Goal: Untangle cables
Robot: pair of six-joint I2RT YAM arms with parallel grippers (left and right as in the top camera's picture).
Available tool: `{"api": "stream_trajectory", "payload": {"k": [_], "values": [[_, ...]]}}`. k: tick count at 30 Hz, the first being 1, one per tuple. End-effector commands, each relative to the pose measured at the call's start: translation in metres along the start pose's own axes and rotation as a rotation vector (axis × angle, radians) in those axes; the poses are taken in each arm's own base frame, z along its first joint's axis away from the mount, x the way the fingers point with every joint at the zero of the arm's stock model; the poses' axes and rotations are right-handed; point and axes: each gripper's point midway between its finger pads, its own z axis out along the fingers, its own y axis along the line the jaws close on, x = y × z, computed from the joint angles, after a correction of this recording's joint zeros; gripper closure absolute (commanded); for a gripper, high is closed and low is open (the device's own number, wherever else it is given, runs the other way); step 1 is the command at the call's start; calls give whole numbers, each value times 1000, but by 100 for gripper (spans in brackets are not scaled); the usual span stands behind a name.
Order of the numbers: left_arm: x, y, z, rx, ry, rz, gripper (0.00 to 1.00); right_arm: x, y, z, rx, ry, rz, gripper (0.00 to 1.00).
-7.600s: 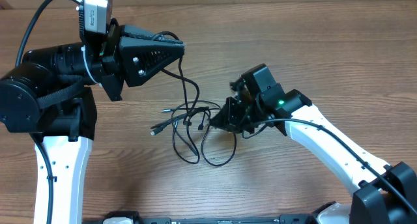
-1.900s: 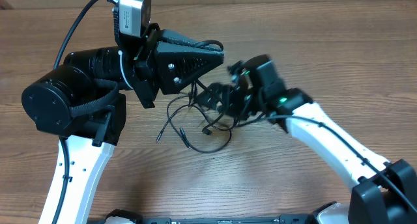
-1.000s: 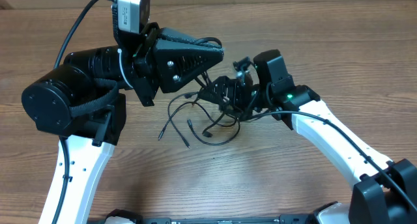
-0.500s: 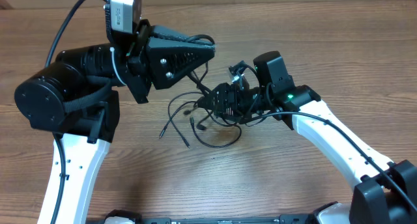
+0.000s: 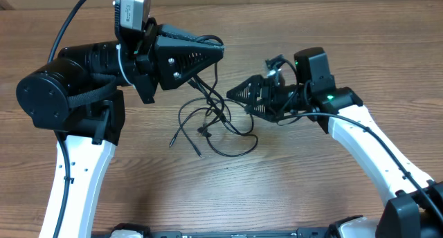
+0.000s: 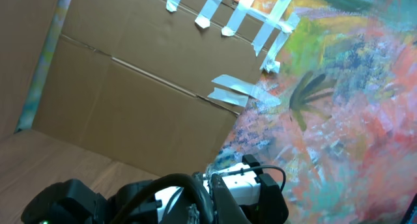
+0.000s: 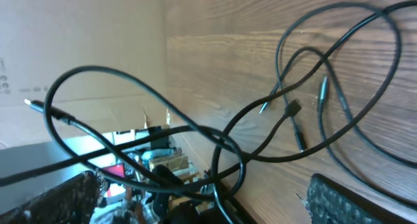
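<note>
The cables (image 5: 206, 129) lie as a tangle of thin black loops on the wooden table, mid-frame in the overhead view. My left gripper (image 5: 219, 44) hovers above the tangle's upper left, shut on one cable strand that hangs down into the heap. In the left wrist view that strand (image 6: 171, 185) curves over the closed left gripper (image 6: 212, 199). My right gripper (image 5: 241, 102) is open just right of the tangle. In the right wrist view its fingers (image 7: 355, 201) stand wide apart around the right gripper (image 7: 208, 204), with cable loops (image 7: 287, 113) crossing in front of them.
Bare wooden table (image 5: 332, 30) surrounds the tangle. A cardboard panel (image 6: 130, 87) with tape strips and a colourful painted surface (image 6: 352, 107) stand behind the table. The left arm's body (image 5: 62, 93) rises at the left.
My right gripper has pulled back to the right, out of the tangle. The cable loops shifted slightly. The left gripper stays raised with its strand.
</note>
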Motion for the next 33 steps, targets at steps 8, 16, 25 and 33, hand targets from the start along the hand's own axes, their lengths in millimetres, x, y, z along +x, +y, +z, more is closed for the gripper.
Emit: {"api": "stream_trajectory", "payload": {"k": [8, 16, 25, 33], "values": [[-10, -24, 24, 83, -77, -19, 96, 19, 2, 24, 86, 17, -71, 0], [-16, -24, 24, 80, -111, -32, 96, 57, -3, 53, 139, 133, -141, 0], [-33, -35, 26, 110, -217, -3, 96, 78, -19, 81, 216, 189, -160, 0], [-42, -36, 24, 107, -271, 6, 96, 80, -55, 91, 334, 205, -107, 0]]}}
